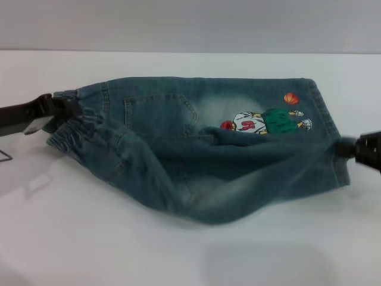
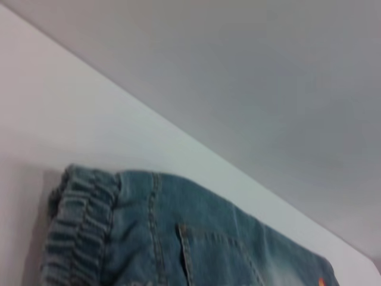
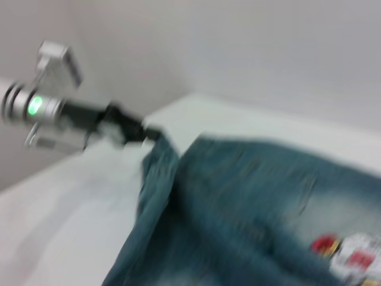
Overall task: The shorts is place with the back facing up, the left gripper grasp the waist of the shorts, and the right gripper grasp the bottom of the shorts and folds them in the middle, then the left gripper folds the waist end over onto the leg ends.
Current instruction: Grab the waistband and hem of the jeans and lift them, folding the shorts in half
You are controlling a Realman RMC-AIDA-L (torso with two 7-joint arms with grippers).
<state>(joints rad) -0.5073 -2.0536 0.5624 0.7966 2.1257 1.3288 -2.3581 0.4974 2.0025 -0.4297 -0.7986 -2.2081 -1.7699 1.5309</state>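
Both pincers — left pincer (image 1: 59,107), right pincer (image 1: 352,147) — seemingly pinch the sagging shorts (image 1: 202,149).

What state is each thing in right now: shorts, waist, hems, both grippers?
shorts: back up, held at both ends, near half lifted and sagging, mid-fold.
waist: gathered, pinched by the left gripper.
leg hems: bunched, pinched by the right gripper.
left gripper: shut on the waist, at the robot's left.
right gripper: shut on the hems, at the robot's right.
table: white, under the shorts.

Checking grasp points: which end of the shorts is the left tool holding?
The left tool holds the gathered elastic waist, next to the back pocket; the right tool holds the hem end by the cartoon print.
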